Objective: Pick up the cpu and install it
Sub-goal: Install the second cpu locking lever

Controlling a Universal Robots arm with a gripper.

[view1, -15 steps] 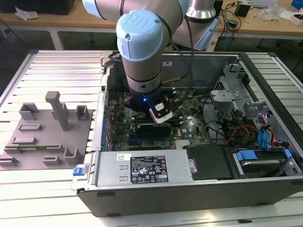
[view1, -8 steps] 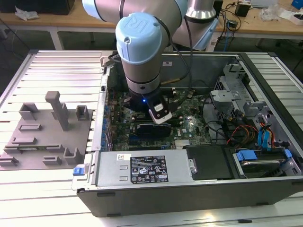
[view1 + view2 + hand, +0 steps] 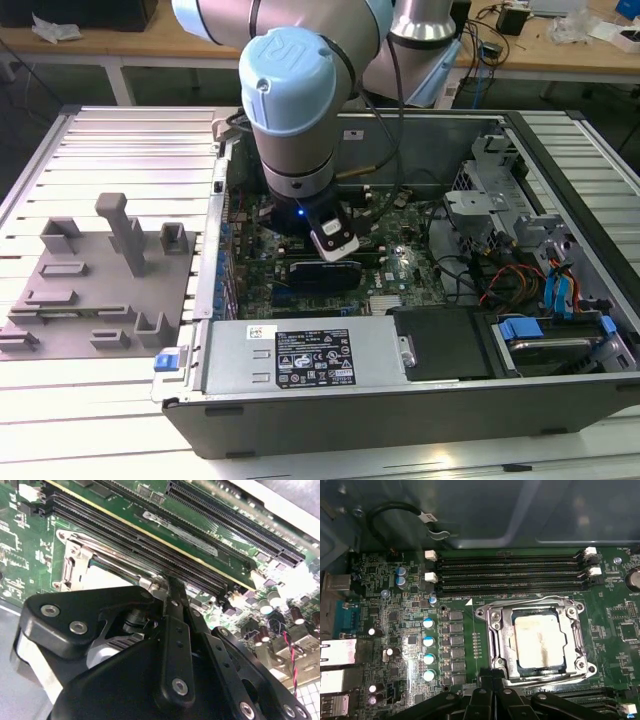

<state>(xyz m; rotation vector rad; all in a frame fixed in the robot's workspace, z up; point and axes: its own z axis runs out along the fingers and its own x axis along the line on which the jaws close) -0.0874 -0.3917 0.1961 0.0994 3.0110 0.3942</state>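
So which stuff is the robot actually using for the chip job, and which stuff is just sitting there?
For the job:
- the cpu, sitting in its socket on the motherboard
- the gripper, right beside the socket

Just lying about:
- grey fixture blocks on the table, at the exterior view's left
- memory slots
- power supply
- drive cage

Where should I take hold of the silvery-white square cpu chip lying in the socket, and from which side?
Grip the silvery-white square cpu chip by two opposite thin edges, coming straight down from above. In the first wrist view it lies flat inside the shiny metal socket frame, which rings it closely, so a sideways approach looks blocked. The flat top offers nothing to pinch, and the edge clearance looks tight.
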